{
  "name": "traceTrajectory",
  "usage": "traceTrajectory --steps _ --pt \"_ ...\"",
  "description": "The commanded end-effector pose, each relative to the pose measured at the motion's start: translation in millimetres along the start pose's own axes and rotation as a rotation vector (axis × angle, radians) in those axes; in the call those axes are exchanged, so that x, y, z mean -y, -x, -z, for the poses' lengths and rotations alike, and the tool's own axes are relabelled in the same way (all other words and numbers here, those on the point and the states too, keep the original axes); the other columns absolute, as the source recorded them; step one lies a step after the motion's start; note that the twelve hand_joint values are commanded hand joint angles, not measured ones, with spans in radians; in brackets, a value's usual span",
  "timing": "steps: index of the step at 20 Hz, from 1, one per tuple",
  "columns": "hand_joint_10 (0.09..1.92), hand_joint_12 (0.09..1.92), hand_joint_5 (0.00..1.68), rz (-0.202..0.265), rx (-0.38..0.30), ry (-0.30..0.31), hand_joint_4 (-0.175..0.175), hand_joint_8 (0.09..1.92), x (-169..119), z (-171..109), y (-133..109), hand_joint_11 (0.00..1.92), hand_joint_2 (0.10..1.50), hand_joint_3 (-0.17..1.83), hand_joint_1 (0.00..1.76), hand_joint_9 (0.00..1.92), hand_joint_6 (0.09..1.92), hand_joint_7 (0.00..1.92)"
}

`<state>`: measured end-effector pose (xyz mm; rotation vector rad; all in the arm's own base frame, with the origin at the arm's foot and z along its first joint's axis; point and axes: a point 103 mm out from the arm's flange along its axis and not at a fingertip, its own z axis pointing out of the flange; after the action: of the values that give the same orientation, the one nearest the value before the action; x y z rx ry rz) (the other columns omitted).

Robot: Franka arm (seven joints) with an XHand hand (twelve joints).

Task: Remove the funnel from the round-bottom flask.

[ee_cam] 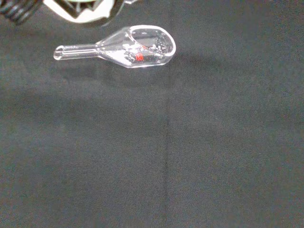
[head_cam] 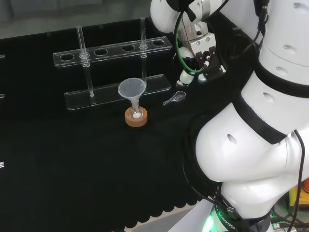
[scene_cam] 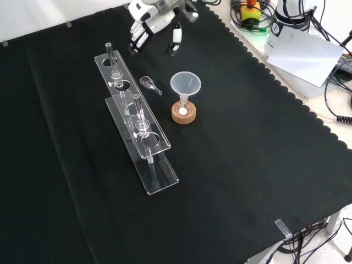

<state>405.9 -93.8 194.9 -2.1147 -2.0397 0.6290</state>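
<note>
Here's the hand [scene_cam: 157, 25] at the far edge of the counter [scene_cam: 247, 165] in the front view, up at the top of the picture, and it's carrying nothing: fingers [scene_cam: 175, 43] spread apart and pointing down toward the cloth, only lightly bent, nothing between them. In the head view the hand [head_cam: 200, 67] hangs just left of the big white arm links, above the cloth and clear of everything.

The funnel [scene_cam: 185, 88] is sitting in the neck of the small round flask [scene_cam: 182, 111], wide mouth up, stem straight down. The flask rests in its cork ring [scene_cam: 184, 116], and there's something white showing at the bottom of the flask. In the head view the funnel [head_cam: 132, 91] stands upright over the cork ring [head_cam: 136, 118], just in front of the clear rack [head_cam: 116, 92].

That rack [scene_cam: 137, 126] runs long across the front view, left of the flask, with thin glass tubes [scene_cam: 140, 115] standing in its holes.

Between the hand and the flask lies a little clear scoop [scene_cam: 148, 83] flat on the cloth, near the rack, apart from the fingers. The wrist view has the scoop [ee_cam: 128, 47] up close, handle out to one side, a red speck in its bowl. Hand and funnel well apart
</note>
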Motion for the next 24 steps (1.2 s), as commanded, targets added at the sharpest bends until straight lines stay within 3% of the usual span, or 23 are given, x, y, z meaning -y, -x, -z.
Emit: traceTrajectory --steps 1,16,24 --pt "0.67 1.33 0.33 0.010 0.012 -0.004 -0.011 0.68 32.8 11.1 -12.9 0.42 0.61 0.62 0.85 0.44 0.09 0.18" --pt "0.67 1.37 0.20 0.115 0.042 -0.034 -0.026 0.68 77.5 63.6 -63.3 0.44 0.60 0.59 0.76 0.41 0.09 0.13" --pt "0.72 1.40 0.16 0.154 0.068 -0.051 -0.045 0.70 80.3 68.5 -93.9 0.44 0.61 0.53 0.71 0.35 0.09 0.07"
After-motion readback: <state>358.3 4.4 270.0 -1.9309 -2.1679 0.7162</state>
